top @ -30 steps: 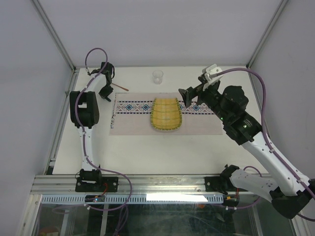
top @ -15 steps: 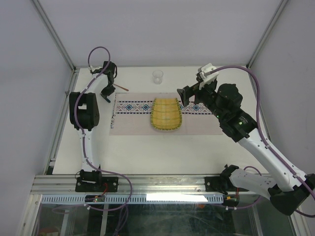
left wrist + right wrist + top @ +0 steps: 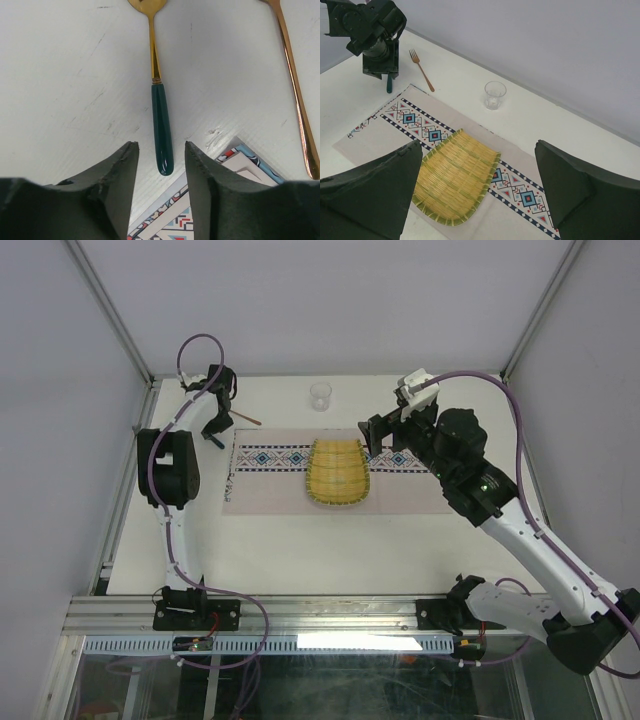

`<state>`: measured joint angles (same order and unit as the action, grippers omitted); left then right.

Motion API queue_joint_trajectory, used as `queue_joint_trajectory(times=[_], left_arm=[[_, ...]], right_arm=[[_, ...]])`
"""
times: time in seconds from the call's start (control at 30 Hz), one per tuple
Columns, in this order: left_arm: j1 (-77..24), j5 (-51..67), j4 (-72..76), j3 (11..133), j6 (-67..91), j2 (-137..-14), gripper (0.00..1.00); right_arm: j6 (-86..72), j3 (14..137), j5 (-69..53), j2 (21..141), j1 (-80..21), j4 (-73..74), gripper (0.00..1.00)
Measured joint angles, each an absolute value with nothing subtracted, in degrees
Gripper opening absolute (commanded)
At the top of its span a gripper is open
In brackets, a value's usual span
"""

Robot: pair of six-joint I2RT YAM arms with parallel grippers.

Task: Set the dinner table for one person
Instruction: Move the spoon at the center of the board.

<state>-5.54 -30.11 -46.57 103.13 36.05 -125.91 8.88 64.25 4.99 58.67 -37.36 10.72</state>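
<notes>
The released left gripper [image 3: 161, 149] is hovering, 2 jaws straddling the tip of the green-handled gold metal spoon [image 3: 161, 117] lying upper-centre on the large matte white worktop [image 3: 65, 75] filling the frame, and is needing a straight, centred descent before clenching; the right gripper [image 3: 477, 150] is hanging released.

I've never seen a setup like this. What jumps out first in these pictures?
The bright yellow woven tray draws the eye first, lying in the middle of a pale placemat with a blue-and-red patterned band on the white dinner table. Beyond the mat stands a clear glass, and at the far left the left end effector hangs open over a green-handled gold spoon, a copper fork lying beside it.
</notes>
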Motion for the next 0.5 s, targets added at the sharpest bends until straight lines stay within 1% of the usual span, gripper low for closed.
queue_joint_trajectory(times=[0.17, 0.5], left_arm=[[-5.52, -31.55, -46.35, 102.89, 35.53, -125.36, 0.49], [-4.84, -30.98, -45.17, 102.52, 35.57, -125.4, 0.48]], right_arm=[[8.88, 64.25, 4.99, 58.67, -37.36, 10.87, 0.99], [8.88, 64.25, 4.99, 58.57, -37.36, 11.29, 0.99]])
